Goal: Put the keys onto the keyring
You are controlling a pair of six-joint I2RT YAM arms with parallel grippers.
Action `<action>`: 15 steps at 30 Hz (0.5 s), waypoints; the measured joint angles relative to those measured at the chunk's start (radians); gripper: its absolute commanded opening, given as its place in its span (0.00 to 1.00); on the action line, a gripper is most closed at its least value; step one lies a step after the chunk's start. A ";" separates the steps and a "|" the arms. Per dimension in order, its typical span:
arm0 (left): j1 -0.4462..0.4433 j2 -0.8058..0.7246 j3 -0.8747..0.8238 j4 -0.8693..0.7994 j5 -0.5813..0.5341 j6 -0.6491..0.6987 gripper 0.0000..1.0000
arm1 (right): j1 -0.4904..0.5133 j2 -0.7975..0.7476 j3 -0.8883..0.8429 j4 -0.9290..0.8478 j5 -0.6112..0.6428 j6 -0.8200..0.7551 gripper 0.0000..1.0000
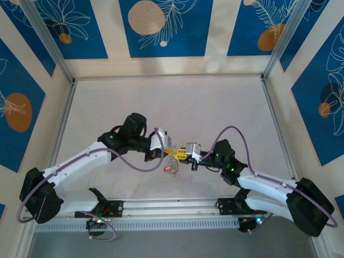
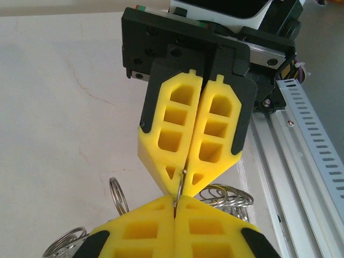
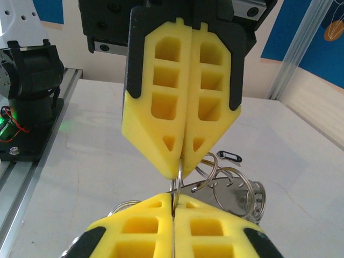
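Pinching tip to tip a little toward 6 o'clock of the table's middle, the left gripper (image 2: 174, 201) and the right gripper (image 3: 173, 199) are each pressed together on the thin wire of the keyring (image 2: 223, 196), its loops bunched just beneath them. It looks light, stiff, springy and slick, so I would clamp flat across the wire. The keys (image 1: 175, 170), at 6 o'clock of the pinch, seem tiny and best taken by the red head.
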 measured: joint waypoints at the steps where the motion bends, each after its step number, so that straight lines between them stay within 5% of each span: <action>1: 0.000 0.003 0.000 0.000 0.000 0.000 0.00 | 0.000 -0.001 0.000 -0.005 0.000 -0.003 0.03; 8: 0.000 0.047 0.012 -0.024 -0.004 0.006 0.28 | -0.001 -0.021 0.031 -0.141 0.016 -0.045 0.00; 15: 0.000 0.086 0.050 -0.037 0.005 0.003 0.27 | 0.000 -0.024 0.106 -0.294 0.018 -0.106 0.00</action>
